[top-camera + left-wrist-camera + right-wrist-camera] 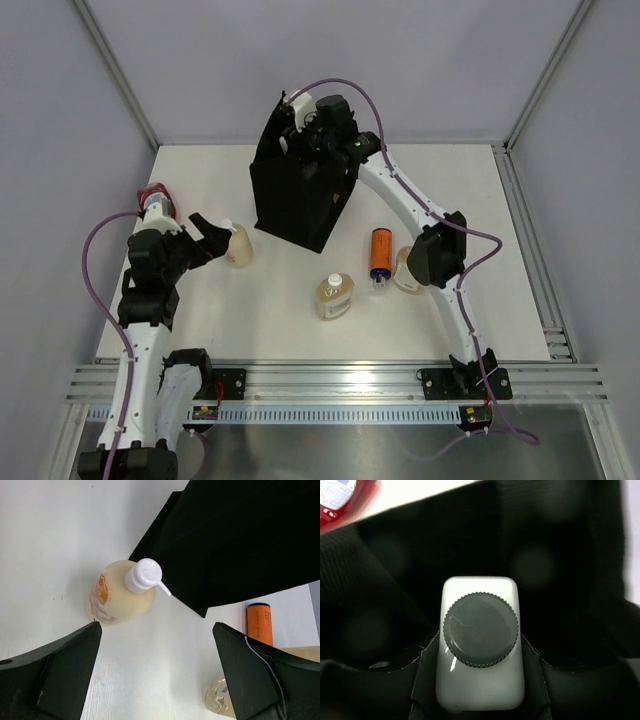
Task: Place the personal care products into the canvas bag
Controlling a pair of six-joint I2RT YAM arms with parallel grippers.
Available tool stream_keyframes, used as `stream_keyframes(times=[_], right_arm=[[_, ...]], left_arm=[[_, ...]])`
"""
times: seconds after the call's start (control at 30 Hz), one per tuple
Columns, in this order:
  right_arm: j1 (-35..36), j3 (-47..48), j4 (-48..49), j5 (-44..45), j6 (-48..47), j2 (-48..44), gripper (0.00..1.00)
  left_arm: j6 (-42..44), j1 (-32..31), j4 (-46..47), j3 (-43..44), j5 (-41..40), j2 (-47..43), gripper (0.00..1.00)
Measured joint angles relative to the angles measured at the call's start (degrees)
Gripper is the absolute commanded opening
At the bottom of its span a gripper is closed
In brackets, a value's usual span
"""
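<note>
Left hand is held spread; amber pump bottle is seen just ahead on desk. White grey-capped container is pinched by right hand at black canvas bag mouth.

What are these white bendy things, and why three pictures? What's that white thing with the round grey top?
They are two robot arms with pincer grippers. One picture looks down from above; the others come from wrist cameras. On the white table are a black fabric bag, three squat amber bottles with white caps, an orange cylinder bottle and a round red container. The right gripper pinches the white container with a grey ridged cap at the bag's open top. The left gripper is open near one squat bottle.
</note>
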Motion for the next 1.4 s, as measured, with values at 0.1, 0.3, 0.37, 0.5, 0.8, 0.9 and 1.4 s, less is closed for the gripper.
stream_keyframes(times=[0.1, 0.3, 0.37, 0.5, 0.8, 0.9, 1.4], right_arm=[[1.46, -0.17, 0.5, 3.74, -1.03, 1.01, 0.0], [0.57, -3.54, 1.95, 8.74, -1.42, 2.89, 0.3], [-0.09, -4.96, 1.51, 8.59, -1.18, 3.02, 0.46], [-0.61, -4.59, -0.63, 5.73, 0.22, 3.17, 0.88], [-1.38, 1.14, -3.93, -6.71, 1.2, -0.72, 0.99], [-3.19, 1.16, -5.4, -12.37, 1.55, -3.8, 1.0], [-15.54, -12.0, -9.73, -40.15, 2.05, -27.3, 0.99]], left_arm=[[-1.49, -0.02, -0.15, -0.96, -1.29, -0.48, 0.99], [-5.22, 0.0, -0.17, -3.17, -2.86, -0.39, 0.99], [-6.03, 0.0, 0.2, -4.15, -2.89, -0.24, 0.99], [-6.14, -0.02, 0.68, -4.79, -2.75, 1.55, 0.99], [-2.6, -1.33, 1.42, -3.74, -2.54, 8.9, 0.99], [-0.61, -3.82, 1.36, -1.25, -4.39, 12.15, 0.99], [7.48, -10.93, 6.51, 4.26, -16.96, 28.37, 0.97]])
